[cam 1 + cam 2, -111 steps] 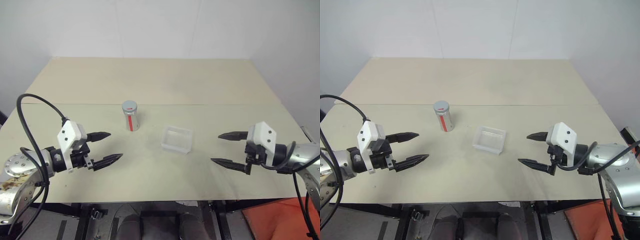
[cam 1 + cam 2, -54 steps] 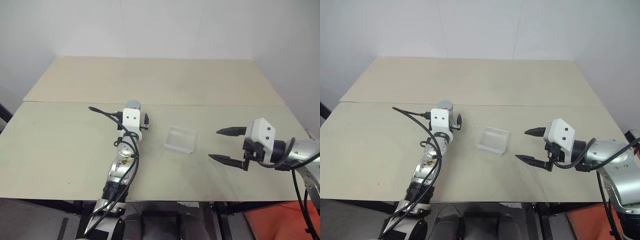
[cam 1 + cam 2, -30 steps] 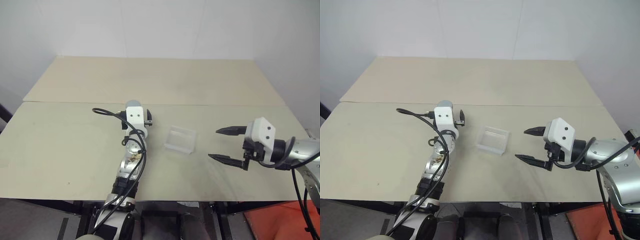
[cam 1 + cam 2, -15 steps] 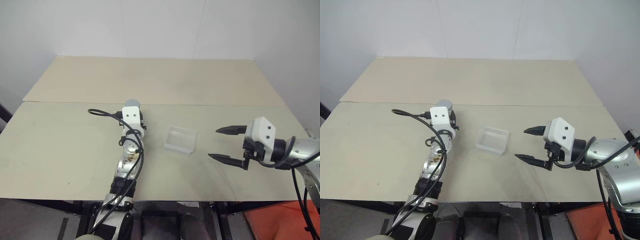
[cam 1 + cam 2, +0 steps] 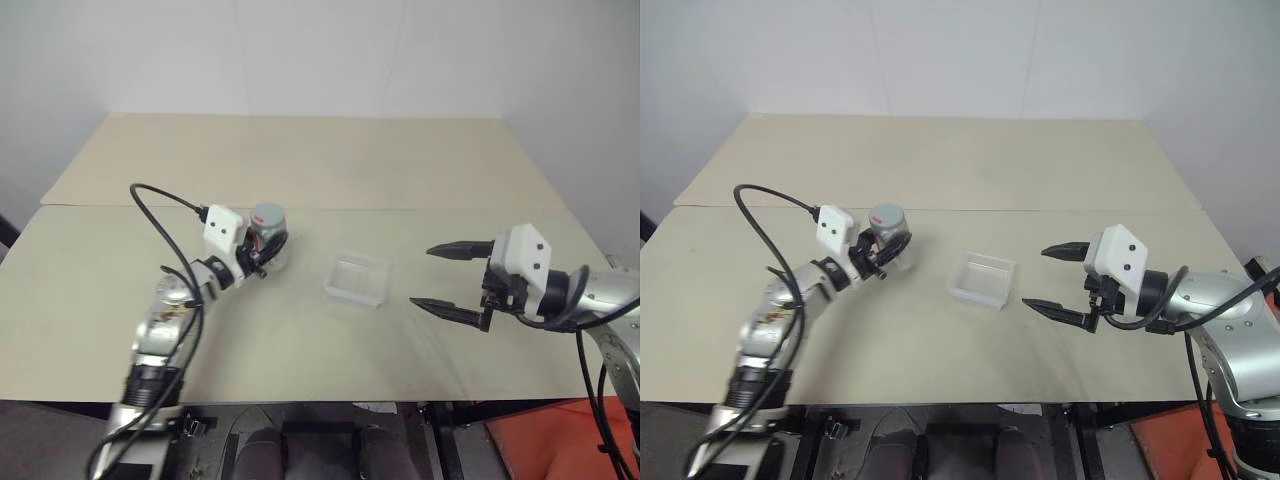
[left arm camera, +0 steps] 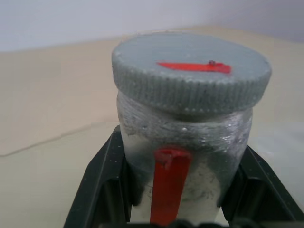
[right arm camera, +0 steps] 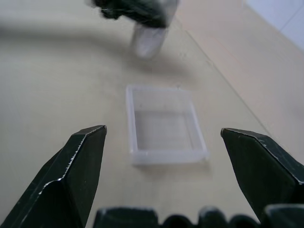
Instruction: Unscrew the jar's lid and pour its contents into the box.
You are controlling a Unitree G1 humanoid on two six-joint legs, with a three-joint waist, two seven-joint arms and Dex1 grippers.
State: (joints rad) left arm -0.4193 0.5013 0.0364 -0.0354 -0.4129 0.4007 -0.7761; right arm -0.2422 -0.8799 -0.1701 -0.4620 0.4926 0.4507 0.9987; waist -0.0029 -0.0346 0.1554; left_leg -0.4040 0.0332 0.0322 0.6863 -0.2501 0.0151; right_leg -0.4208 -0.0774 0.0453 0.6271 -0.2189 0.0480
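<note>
The jar (image 5: 269, 240) is a small silvery cylinder with a red stripe, left of the table's middle. Its grey ribbed lid (image 6: 191, 78), marked with red, sits on top. My left gripper (image 5: 262, 246) comes in from the left and is shut on the jar's body, one black finger (image 6: 102, 183) on each side below the lid. Whether the jar's base rests on the table is hidden. The clear box (image 5: 357, 280) lies on the table to the right of the jar. Right of the box, my right gripper (image 5: 422, 276) hovers open and points at it, holding nothing.
The tan table (image 5: 330, 160) carries a seam line running across it behind the jar. A black cable (image 5: 160, 192) loops up from my left forearm. A white wall stands behind the table's far edge.
My left gripper has gone from open around the jar to shut on it. The left arm has swung out to the left, so the gripper now points rightward. The right gripper stays open.
</note>
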